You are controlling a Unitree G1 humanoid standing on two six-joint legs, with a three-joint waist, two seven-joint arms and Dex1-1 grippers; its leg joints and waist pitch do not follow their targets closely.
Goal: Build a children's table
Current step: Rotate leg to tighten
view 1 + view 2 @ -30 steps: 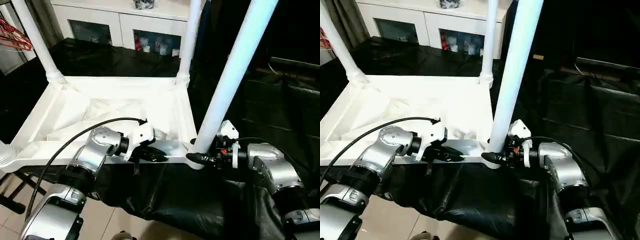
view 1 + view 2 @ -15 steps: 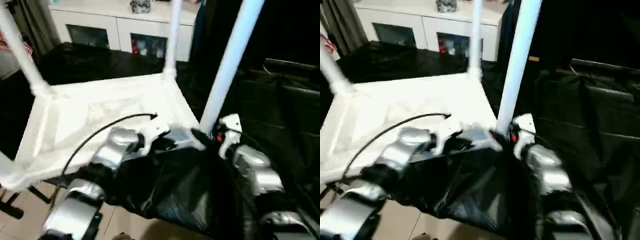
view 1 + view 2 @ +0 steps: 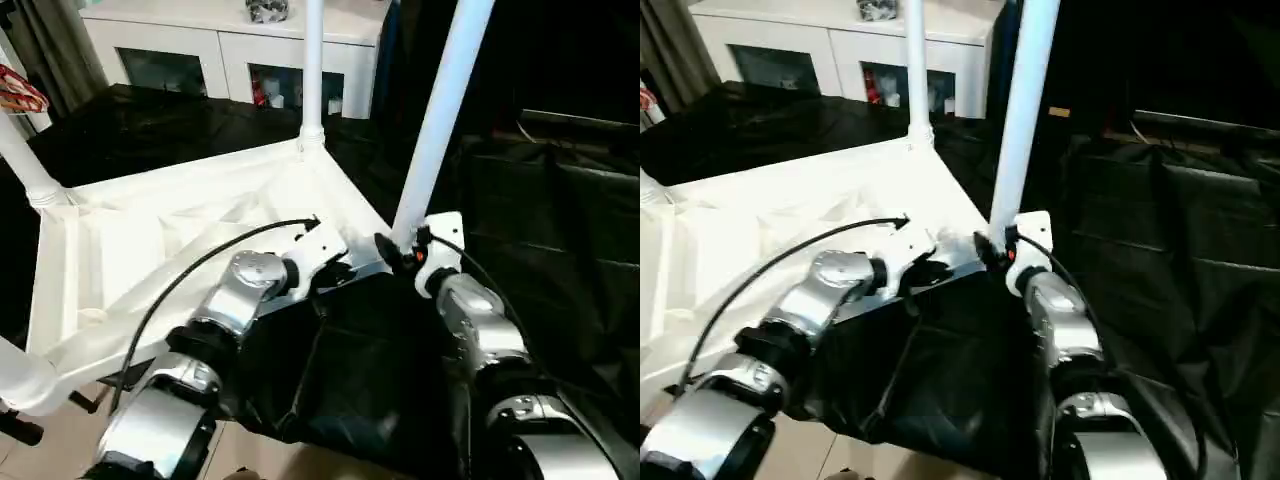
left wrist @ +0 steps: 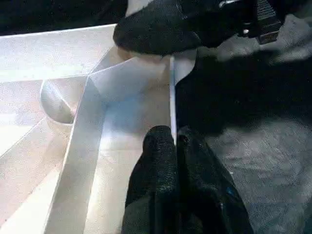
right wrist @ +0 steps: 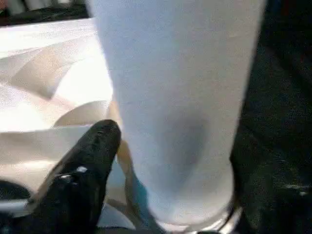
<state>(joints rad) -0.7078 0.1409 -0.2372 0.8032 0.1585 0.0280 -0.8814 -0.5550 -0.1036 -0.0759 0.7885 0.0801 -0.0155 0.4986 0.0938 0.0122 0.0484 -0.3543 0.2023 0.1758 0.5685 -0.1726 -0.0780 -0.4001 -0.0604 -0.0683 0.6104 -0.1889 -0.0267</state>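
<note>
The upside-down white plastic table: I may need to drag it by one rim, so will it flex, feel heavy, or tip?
The upside-down white plastic table probably feels light: its underside is hollow and ribbed. The thin rim pinched by the left pincer may flex slightly. With tall white tapered legs standing upward, hard pulls could rock it.

At twelve o'clock, along the far wall ahead of me, stands a white cabinet [image 3: 230, 50] with glass doors [image 3: 165, 70]; small colourful things sit behind the glass, too small to tell apart. On its top rests a small crumpled grey object [image 3: 267, 10]. Black sheeting [image 3: 560, 240] covers the surface from two to five o'clock and drapes down below me at six. At ten o'clock, at the edge, hangs something red [image 3: 20, 95]. Pale floor tiles [image 3: 50, 455] show at seven o'clock.
</note>
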